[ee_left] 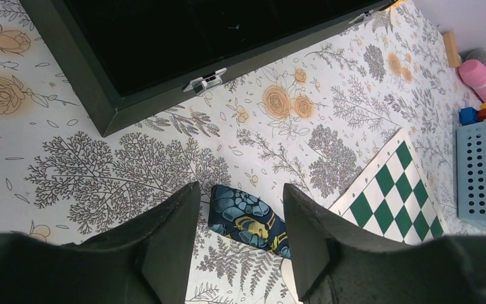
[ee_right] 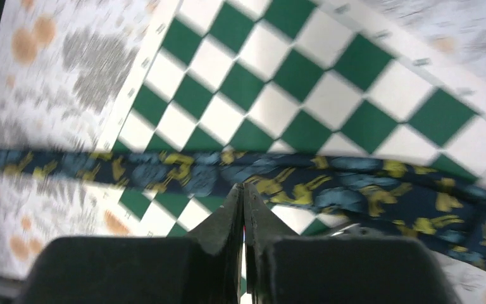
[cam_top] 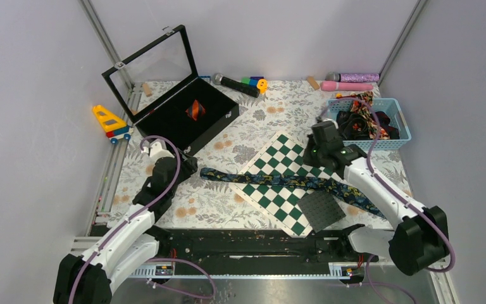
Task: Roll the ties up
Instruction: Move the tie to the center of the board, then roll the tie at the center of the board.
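The floral navy tie [cam_top: 272, 180] lies flat on the counter [cam_top: 215, 204], running from nine o'clock toward four across the chequered board [cam_top: 278, 158]. The left fingers [ee_left: 171, 234] stand released, in the air just short of its nine-o'clock end. The right fingers [ee_right: 224, 221] are clenched together over its middle. A rolled striped tie [cam_top: 195, 109] sits in the black case [cam_top: 164, 126] at eleven.

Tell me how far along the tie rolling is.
Done: one striped tie looks rolled in the black box. In hand: the floral tie lies unrolled across the chequered board, the open left hand near its end, right hand shut above it. Left: rolling it, plus the ties in the blue basket.
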### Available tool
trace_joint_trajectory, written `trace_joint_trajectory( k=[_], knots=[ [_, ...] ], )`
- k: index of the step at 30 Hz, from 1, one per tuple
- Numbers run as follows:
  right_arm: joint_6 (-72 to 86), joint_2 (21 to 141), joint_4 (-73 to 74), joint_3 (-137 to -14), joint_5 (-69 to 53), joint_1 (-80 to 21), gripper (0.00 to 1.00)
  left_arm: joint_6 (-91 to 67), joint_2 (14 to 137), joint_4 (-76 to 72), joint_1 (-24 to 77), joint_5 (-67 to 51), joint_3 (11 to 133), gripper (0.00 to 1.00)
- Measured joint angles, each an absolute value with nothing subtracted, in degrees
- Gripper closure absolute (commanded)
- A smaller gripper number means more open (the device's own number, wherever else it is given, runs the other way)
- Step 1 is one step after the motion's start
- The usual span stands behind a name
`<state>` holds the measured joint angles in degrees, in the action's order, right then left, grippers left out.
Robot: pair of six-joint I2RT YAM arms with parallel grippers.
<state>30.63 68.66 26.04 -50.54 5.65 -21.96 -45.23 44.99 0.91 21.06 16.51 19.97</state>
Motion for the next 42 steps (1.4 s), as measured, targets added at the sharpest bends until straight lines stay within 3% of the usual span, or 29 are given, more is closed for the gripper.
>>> trace_joint_trajectory(
  k=[11, 24, 42],
  knots=[
    [33.5, 83.2, 21.3, -52.1, -5.9, -39.5, 1.0, -44.9, 43.6, 3.0, 21.1, 16.1, 19.1, 0.5],
    [33.8, 94.1, 19.4, -57.5, -11.0, -42.7, 1.0, -44.8, 42.8, 4.2, 21.1, 16.2, 19.0, 0.51],
    [31.3, 97.9, 19.0, -58.0, -7.9, -45.2, 1.0, -44.9, 42.9, 4.4, 21.1, 16.5, 18.5, 0.51]
  ],
)
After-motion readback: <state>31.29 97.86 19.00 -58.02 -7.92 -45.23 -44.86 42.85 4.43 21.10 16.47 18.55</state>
